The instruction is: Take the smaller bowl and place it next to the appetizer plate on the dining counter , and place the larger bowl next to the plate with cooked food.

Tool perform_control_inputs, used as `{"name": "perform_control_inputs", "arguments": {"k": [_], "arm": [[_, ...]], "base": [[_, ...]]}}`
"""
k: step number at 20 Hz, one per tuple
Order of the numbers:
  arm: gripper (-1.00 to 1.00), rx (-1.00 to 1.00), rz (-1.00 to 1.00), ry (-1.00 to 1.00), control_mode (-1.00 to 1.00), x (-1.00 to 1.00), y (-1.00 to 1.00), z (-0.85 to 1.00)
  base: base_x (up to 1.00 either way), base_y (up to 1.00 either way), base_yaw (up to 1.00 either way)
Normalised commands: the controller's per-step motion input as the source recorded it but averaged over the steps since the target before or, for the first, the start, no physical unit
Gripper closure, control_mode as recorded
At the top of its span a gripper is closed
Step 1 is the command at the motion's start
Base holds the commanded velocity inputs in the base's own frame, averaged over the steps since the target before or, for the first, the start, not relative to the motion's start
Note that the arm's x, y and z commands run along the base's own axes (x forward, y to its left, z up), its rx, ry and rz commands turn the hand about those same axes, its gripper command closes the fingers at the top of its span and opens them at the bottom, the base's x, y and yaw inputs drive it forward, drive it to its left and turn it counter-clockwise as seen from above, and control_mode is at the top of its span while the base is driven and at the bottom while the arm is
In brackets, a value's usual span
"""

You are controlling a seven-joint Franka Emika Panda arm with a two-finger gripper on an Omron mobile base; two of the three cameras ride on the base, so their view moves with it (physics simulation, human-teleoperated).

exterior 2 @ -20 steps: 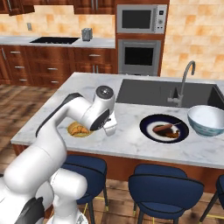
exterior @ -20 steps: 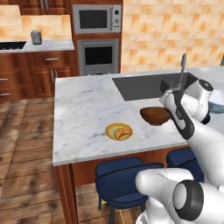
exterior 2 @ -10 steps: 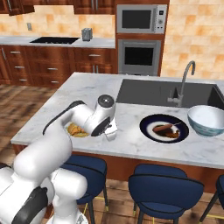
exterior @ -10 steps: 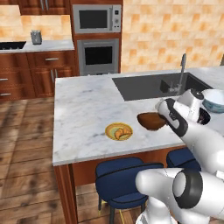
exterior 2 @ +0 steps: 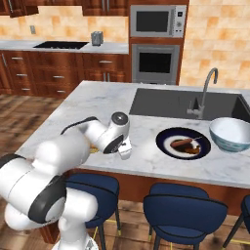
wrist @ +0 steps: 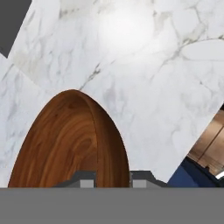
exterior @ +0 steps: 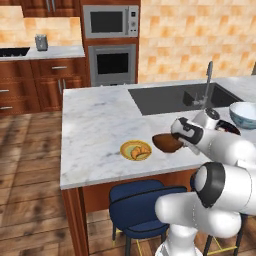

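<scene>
Left base view: the smaller bowl [exterior: 167, 142], pinched by its rim in the pincer [exterior: 181, 140] beside the appetizer plate [exterior: 136, 150], is judged liable to tip onto that plate if released while tilted.

A home kitchen: built-in microwave [exterior: 110, 21] over oven [exterior: 112, 63] at upper centre, wooden cabinets [exterior: 30, 82] upper left, marble island [exterior: 95, 130] with sink [exterior: 175, 97], blue stools [exterior 2: 183, 207] below.

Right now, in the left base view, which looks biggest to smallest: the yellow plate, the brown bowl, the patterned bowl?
1. Larger bowl, though partly cut off at the edge.
2 and 3. Smaller bowl and appetizer plate look about alike; too close to rank.
</scene>
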Motion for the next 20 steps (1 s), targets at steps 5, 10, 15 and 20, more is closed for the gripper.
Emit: {"name": "perform_control_inputs", "arguments": {"k": [5, 10, 15, 20], "arm": [[1.0, 0.0, 0.0, 0.03, -1.0, 0.56, 0.0, -0.33], [1.0, -0.02, -0.01, 0.0, -1.0, 0.61, 0.01, -0.3], [1.0, -0.02, 0.0, 0.0, -1.0, 0.5, 0.0, -0.29], [-1.0, -0.02, 0.0, 0.0, -1.0, 0.04, 0.0, -0.22]], "base": [[0.0, 0.0, 0.0], [0.0, 0.0, 0.0], [0.0, 0.0, 0.0], [0.0, 0.0, 0.0]]}}
